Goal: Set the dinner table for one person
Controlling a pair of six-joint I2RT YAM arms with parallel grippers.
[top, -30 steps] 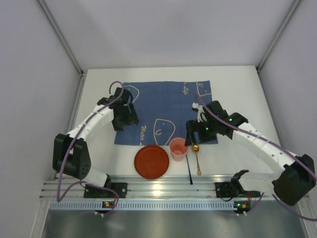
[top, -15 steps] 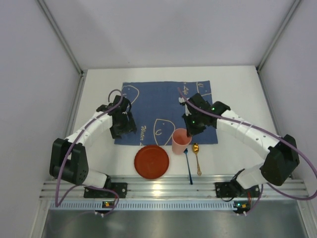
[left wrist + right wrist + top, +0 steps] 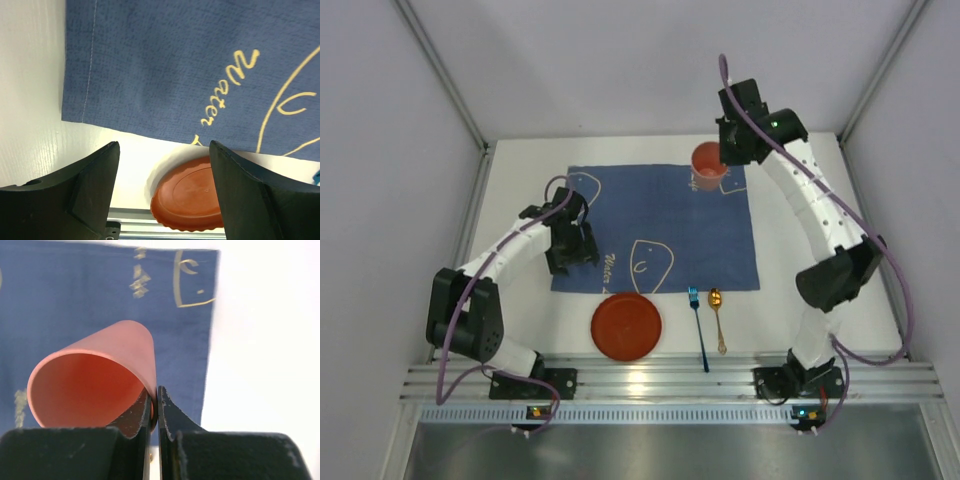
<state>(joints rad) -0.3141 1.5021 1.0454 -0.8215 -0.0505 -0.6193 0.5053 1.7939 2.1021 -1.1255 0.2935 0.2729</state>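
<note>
My right gripper (image 3: 728,152) (image 3: 157,396) is shut on the rim of a pink cup (image 3: 708,162) (image 3: 95,382), holding it in the air over the far right corner of the blue cloth (image 3: 658,225) (image 3: 75,295). One finger is inside the cup, the other outside. My left gripper (image 3: 572,258) (image 3: 164,165) hangs open and holds nothing over the cloth's near left edge (image 3: 175,75). Past its fingers lies the red plate (image 3: 626,325) (image 3: 192,200) on the white dinner table (image 3: 800,220). A blue fork (image 3: 698,322) and a gold spoon (image 3: 717,316) lie side by side right of the plate.
The ribbed aluminium rail (image 3: 660,385) (image 3: 135,227) runs along the near edge, just nearer than the plate. White walls enclose the table at the back and on both sides. The right arm (image 3: 815,215) stretches far across the right half of the table.
The right gripper shut on the cup beside the plate, lifted it and carried it to the far right corner of the cloth. The left gripper stayed open and barely moved.
</note>
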